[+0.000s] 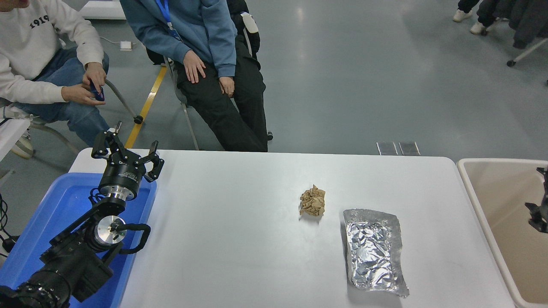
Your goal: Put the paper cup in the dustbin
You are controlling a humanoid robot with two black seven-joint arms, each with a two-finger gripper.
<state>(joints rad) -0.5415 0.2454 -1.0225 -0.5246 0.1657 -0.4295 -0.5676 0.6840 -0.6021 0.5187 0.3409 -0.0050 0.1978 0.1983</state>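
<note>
2 pieces of litter lie on the white surface: a crumpled brown paper ball right of the middle, and a crinkled silver foil pouch just beside it, nearer the robot and further right, the 2 apart. The paper cup cannot be seen anywhere on the surface or in the visible part of either bin. The dustbin, beige with a thick pale rim, stands against the surface's right edge, and its visible inside is plain.

At the picture's right edge, over the dustbin's opening, the tips of the right pincer show as small black parts. Most of it is cut off by the edge, so whether it is spread or closed, or has hold of anything, cannot be told.

Left pincer is parked at the lower left above a bright blue bin, its fingers spread wide with nothing between them.

2 people sit beyond the far side, 1 in a blue hooded top, 1 in a white sweatshirt.
</note>
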